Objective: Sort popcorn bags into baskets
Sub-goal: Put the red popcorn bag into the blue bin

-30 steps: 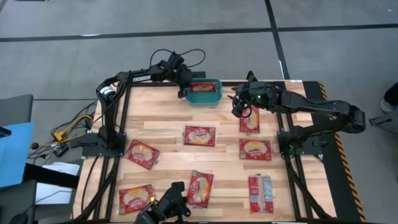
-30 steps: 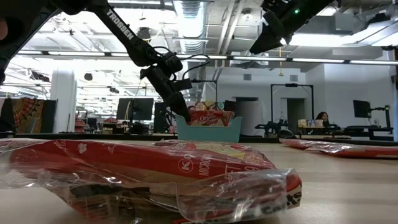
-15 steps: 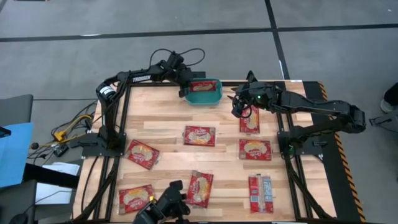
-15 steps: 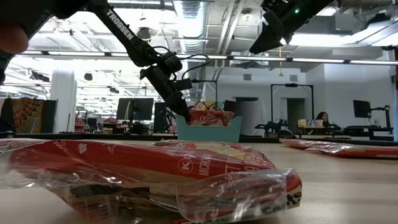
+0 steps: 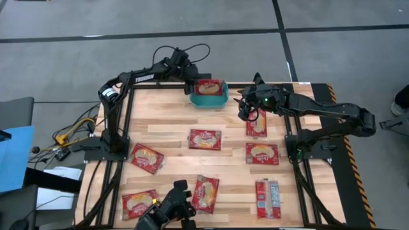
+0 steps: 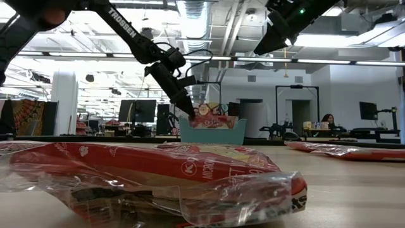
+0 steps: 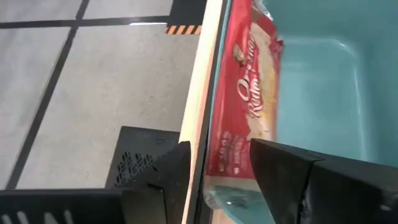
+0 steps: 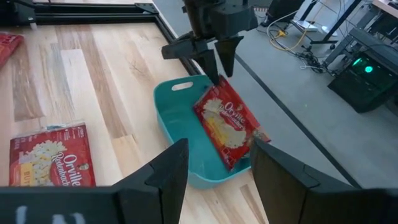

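Note:
A red popcorn bag (image 8: 229, 127) with a pale picture leans slanting in the teal basket (image 8: 176, 127) at the table's far edge, its lower end over the basket's rim toward the floor. My left gripper (image 8: 214, 76) stands above the basket and is letting go of the bag's raised end. In the high view the bag (image 5: 208, 86) lies over the basket (image 5: 209, 101). My right gripper (image 5: 245, 110) hovers open to the basket's right, above another bag (image 5: 256, 122). Several more bags lie flat on the table. My left gripper is opening its two fingers around the popcorn bag's upper end (image 8: 217, 86), coming from above and slanting down. The bag (image 6: 212, 117) leans tilted below the fingers, and its lower part rests in the basket (image 6: 212, 133) and on its rim.
Loose bags lie at the table's middle (image 5: 205, 138), right (image 5: 262, 153), left (image 5: 147, 158) and along the near edge (image 5: 206, 193); one fills the low view's foreground (image 6: 158, 177). Black frame rails border the wooden table (image 5: 166, 121). Bare wood lies between basket and middle bag.
My left gripper has risen a little and moved toward the table's far edge, now letting go of the bag. The bag has tipped from nearly upright to leaning back on the basket's rim. My right arm has kept still.

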Robot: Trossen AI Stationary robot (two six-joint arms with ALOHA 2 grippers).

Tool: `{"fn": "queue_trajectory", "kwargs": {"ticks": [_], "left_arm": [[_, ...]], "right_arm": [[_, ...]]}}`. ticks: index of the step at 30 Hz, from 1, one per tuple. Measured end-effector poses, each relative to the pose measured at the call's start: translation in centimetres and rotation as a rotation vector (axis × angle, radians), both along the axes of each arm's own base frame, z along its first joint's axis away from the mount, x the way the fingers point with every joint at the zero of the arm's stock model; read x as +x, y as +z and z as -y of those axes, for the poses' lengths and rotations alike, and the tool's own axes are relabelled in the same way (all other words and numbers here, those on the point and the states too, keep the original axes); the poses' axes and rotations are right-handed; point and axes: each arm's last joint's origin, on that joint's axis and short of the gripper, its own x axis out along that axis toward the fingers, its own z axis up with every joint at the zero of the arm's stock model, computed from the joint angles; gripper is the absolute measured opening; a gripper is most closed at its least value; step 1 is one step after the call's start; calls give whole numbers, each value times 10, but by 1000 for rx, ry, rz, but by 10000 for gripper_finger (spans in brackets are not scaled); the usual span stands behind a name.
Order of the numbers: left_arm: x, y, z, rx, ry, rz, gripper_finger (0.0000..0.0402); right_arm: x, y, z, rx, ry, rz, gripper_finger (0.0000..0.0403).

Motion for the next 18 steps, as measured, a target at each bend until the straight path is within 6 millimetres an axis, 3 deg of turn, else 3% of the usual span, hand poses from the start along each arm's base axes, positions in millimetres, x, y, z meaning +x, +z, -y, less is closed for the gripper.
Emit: {"fn": "queue_trajectory", "kwargs": {"ticks": [14, 18], "left_arm": [[1, 4, 2, -20, -6, -19, 163], [4, 9, 12, -30, -38, -40, 163]], "right_arm": [[0, 0, 0, 1, 0, -2, 192], [0, -1, 0, 2, 0, -5, 194]]}}
